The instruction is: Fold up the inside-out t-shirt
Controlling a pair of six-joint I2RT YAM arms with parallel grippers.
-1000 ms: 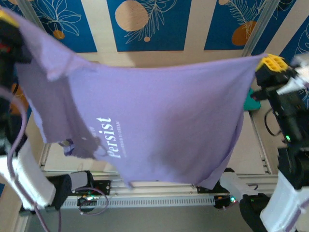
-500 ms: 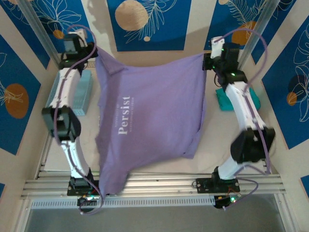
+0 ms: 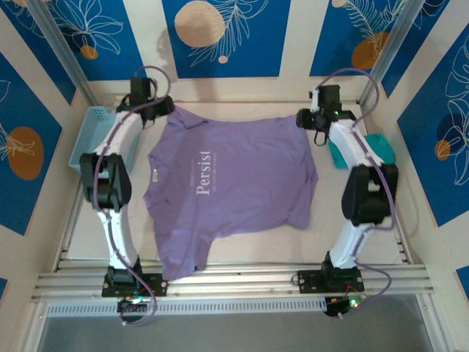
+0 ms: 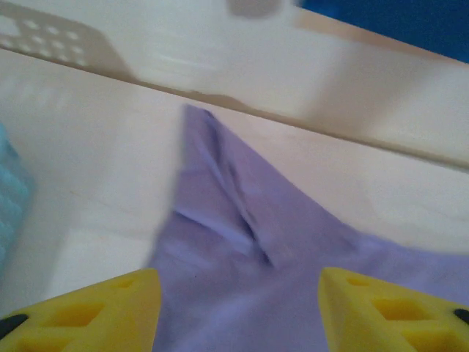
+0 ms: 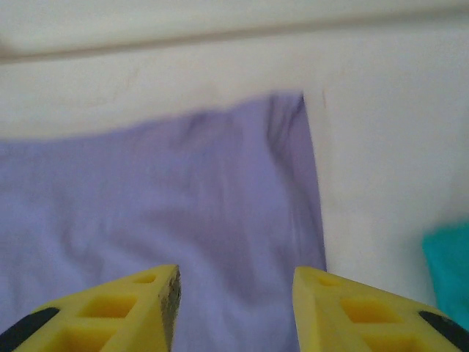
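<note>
The lavender t-shirt (image 3: 242,183) lies spread flat on the table, white "Persist" print facing up, one sleeve hanging toward the near left edge. My left gripper (image 3: 163,108) hovers at its far left corner, and my right gripper (image 3: 302,117) at its far right corner. In the left wrist view the left gripper (image 4: 238,312) stands open, yellow fingers wide apart over a creased corner of the t-shirt (image 4: 242,249). The right gripper (image 5: 236,304) is open too, with the flat t-shirt edge (image 5: 183,183) lying under the gap.
A light blue basket (image 3: 91,136) stands at the far left, its edge (image 4: 9,198) beside the left fingers. A folded teal-green shirt (image 3: 375,149) lies at the far right, close to the right gripper (image 5: 451,264). The back wall rises just behind both grippers.
The t-shirt, held stretched in the air between both grippers, has come down flat on the table. Both arms moved toward the far edge and lower, and both grippers have let go.
</note>
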